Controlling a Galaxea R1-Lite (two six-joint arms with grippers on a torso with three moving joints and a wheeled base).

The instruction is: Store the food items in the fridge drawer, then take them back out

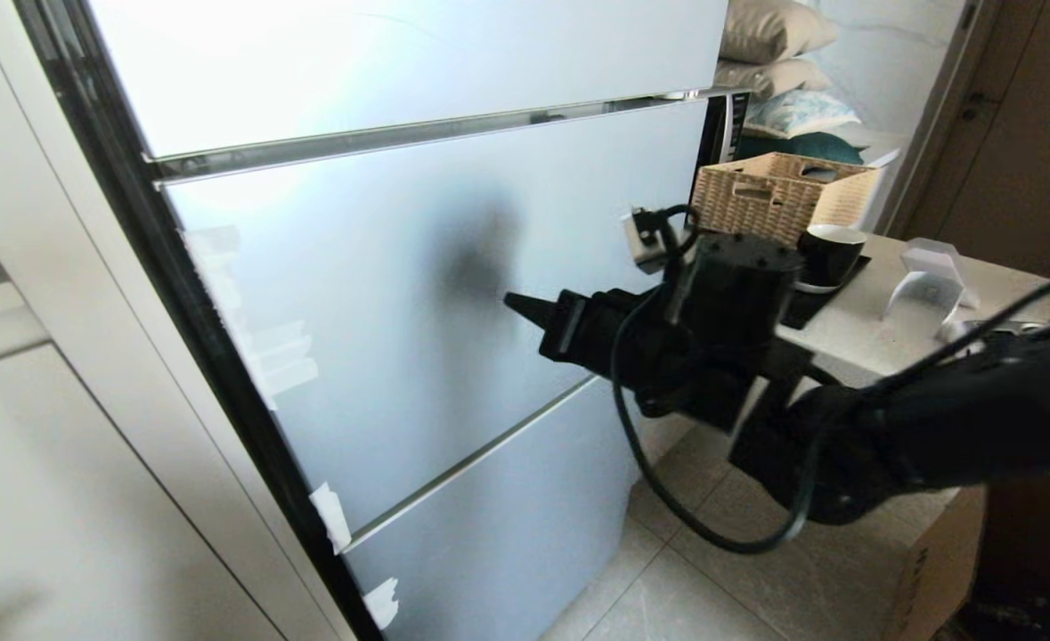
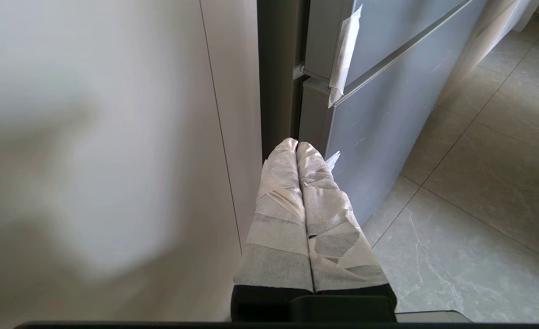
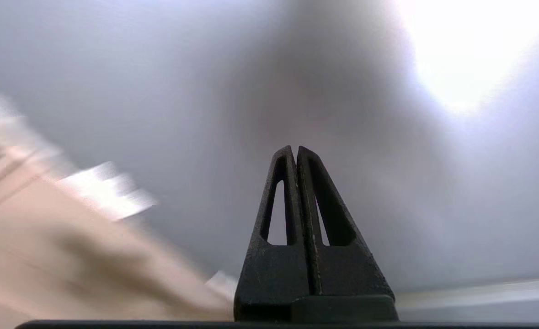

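The grey fridge (image 1: 418,294) stands closed, so the fridge drawer and the food items are hidden from every view. My right gripper (image 1: 517,304) is shut with nothing in it, its black fingertips pointing at the middle door panel (image 3: 159,68) a short way off the surface. Its shadow falls on that panel. My left gripper (image 2: 295,145), its fingers wrapped in white tape, is shut and empty. It hangs low beside the fridge's left edge (image 2: 278,77), near the bottom door.
White tape scraps (image 1: 332,516) mark the doors' left edges. A counter (image 1: 881,320) at the right carries a wicker basket (image 1: 778,191), a dark mug (image 1: 832,254) and clear plastic pieces (image 1: 930,276). A pale cabinet (image 1: 61,499) flanks the fridge's left. Tiled floor (image 1: 720,588) lies below.
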